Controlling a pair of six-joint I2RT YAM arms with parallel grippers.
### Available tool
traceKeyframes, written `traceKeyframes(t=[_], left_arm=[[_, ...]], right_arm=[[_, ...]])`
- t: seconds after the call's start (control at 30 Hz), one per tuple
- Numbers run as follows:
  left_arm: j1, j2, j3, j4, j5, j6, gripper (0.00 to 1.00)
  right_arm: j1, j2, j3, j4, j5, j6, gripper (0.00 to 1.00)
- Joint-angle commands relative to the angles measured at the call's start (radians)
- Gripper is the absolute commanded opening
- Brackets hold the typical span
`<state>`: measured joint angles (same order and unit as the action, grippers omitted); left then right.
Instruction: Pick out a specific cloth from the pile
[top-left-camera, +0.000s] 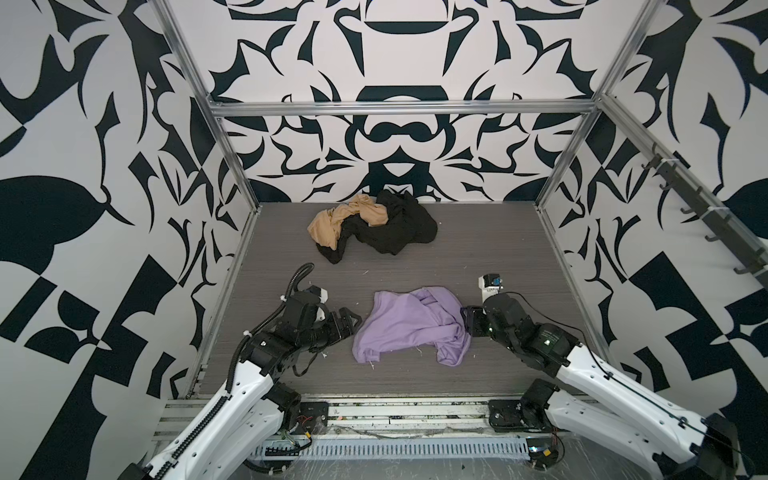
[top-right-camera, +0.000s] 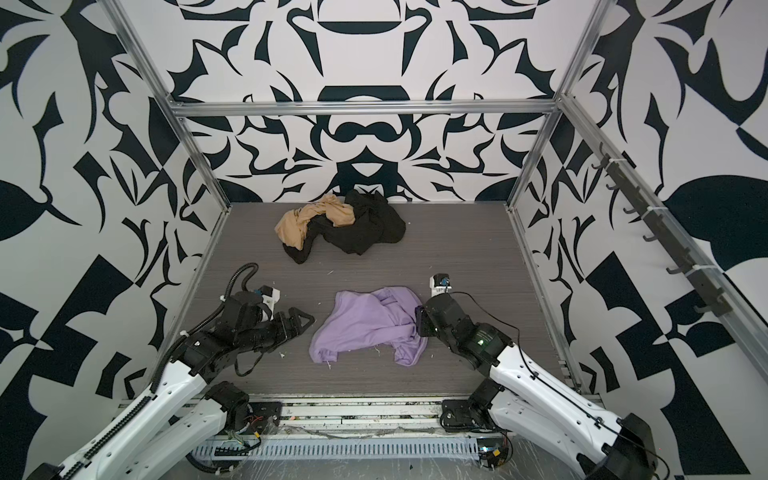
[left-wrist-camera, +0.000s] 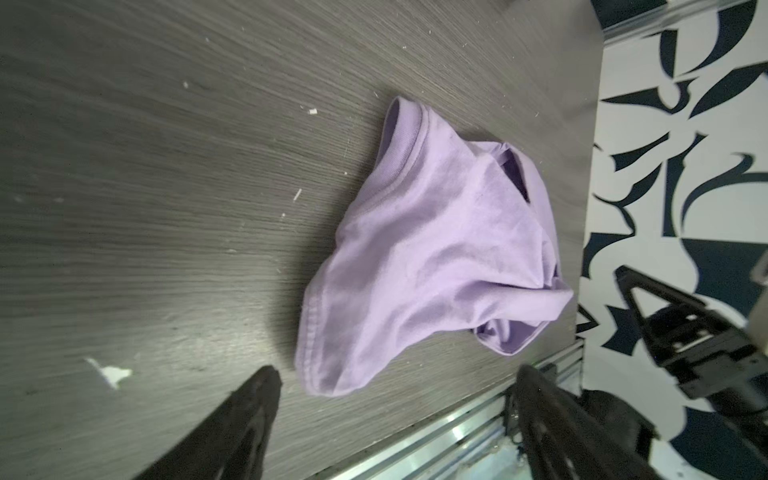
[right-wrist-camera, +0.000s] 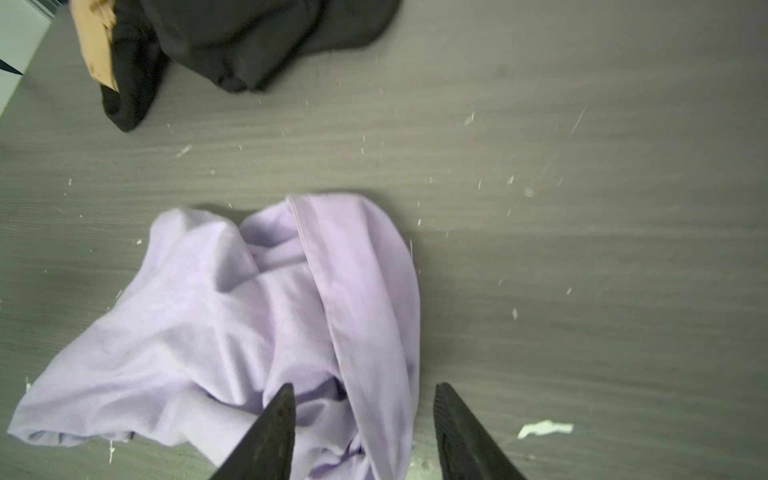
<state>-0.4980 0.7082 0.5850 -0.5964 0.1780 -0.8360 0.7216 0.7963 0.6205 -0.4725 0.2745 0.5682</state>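
Lavender shirt (top-left-camera: 409, 328) sits lower centre, well apart from the pile (top-left-camera: 374, 226), so left gripper (left-wrist-camera: 397, 370) and right gripper (right-wrist-camera: 365, 390) flank it, fingers spread, apparently empty.

White arm shells (top-left-camera: 216, 417), black joints (top-left-camera: 548, 338), black left claw (left-wrist-camera: 398, 372)

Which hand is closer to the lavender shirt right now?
Right. The right hand is over the bunched edge of the lavender shirt, with nothing between its open fingers; the left hand is just beside the opposite edge.
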Motion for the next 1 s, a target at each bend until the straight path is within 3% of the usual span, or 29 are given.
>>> traceKeyframes(t=[0.0, 0.13, 0.23, 0.33, 0.43, 0.53, 0.6, 0.67, 0.73, 0.83, 0.87, 0.9, 0.97], left_arm=[[0.025, 0.014, 0.083, -0.086, -0.089, 0.103, 0.96], [0.045, 0.047, 0.153, -0.110, -0.180, 0.172, 0.98], [0.045, 0.059, 0.170, -0.116, -0.324, 0.223, 0.99], [0.045, 0.055, 0.154, -0.068, -0.472, 0.270, 1.00], [0.046, 0.040, 0.070, 0.080, -0.598, 0.395, 1.00], [0.045, 0.015, -0.059, 0.304, -0.756, 0.478, 1.00], [0.047, 0.017, -0.171, 0.521, -0.834, 0.565, 1.00], [0.059, 0.061, -0.262, 0.725, -0.839, 0.717, 1.00], [0.121, 0.158, -0.288, 0.835, -0.807, 0.784, 1.00], [0.250, 0.341, -0.275, 0.947, -0.608, 0.794, 1.00], [0.291, 0.409, -0.278, 1.043, -0.528, 0.826, 1.00], [0.303, 0.467, -0.256, 1.096, -0.523, 0.847, 1.00], [0.309, 0.554, -0.254, 1.254, -0.463, 0.930, 1.00]], right_arm=[[0.002, -0.028, 0.066, -0.013, 0.063, -0.094, 0.59], [0.002, -0.046, 0.045, 0.054, 0.123, -0.192, 0.59], [0.002, -0.049, -0.015, 0.145, 0.239, -0.262, 0.59], [0.002, -0.046, -0.095, 0.324, 0.301, -0.366, 0.59], [0.001, 0.005, -0.197, 0.582, 0.411, -0.533, 0.59], [-0.016, 0.108, -0.317, 0.910, 0.454, -0.779, 0.82], [-0.089, 0.211, -0.336, 1.028, 0.436, -0.803, 0.84], [-0.184, 0.302, -0.322, 1.042, 0.363, -0.775, 0.84], [-0.287, 0.402, -0.333, 1.150, 0.295, -0.745, 0.84], [-0.422, 0.585, -0.379, 1.474, 0.207, -0.729, 0.84], [-0.455, 0.632, -0.369, 1.515, 0.217, -0.661, 0.84], [-0.500, 0.675, -0.357, 1.516, 0.114, -0.644, 0.82], [-0.537, 0.800, -0.351, 1.627, 0.050, -0.640, 0.84]])
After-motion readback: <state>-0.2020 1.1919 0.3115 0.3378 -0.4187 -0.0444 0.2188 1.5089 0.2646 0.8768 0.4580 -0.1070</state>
